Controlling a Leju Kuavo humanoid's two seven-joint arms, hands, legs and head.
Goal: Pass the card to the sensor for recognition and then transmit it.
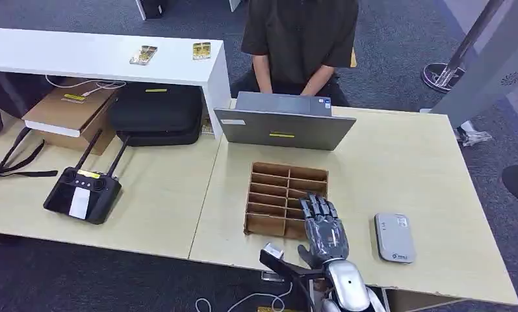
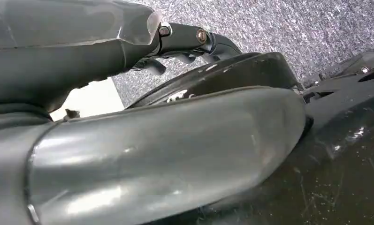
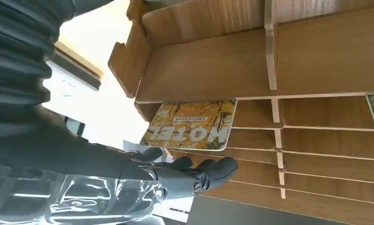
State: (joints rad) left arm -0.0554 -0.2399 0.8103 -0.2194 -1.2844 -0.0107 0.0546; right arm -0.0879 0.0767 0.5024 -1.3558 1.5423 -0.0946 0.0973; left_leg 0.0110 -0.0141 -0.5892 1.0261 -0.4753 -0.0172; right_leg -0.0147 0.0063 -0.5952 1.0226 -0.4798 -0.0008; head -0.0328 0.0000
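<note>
Wooden rack near the surface's front edge; right hand over it, fingers spread, beside the card.

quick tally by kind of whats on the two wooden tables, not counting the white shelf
laptop: 1
wooden slotted card rack: 1
grey card sensor: 1
black remote controller: 1
black carry case: 1
cardboard box: 1
total: 6

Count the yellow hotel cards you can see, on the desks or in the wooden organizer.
3. One yellow printed card stands in the brown wooden slotted organizer by the right hand; two lie on the white shelf, at and. Others may be hidden in slots.
</note>
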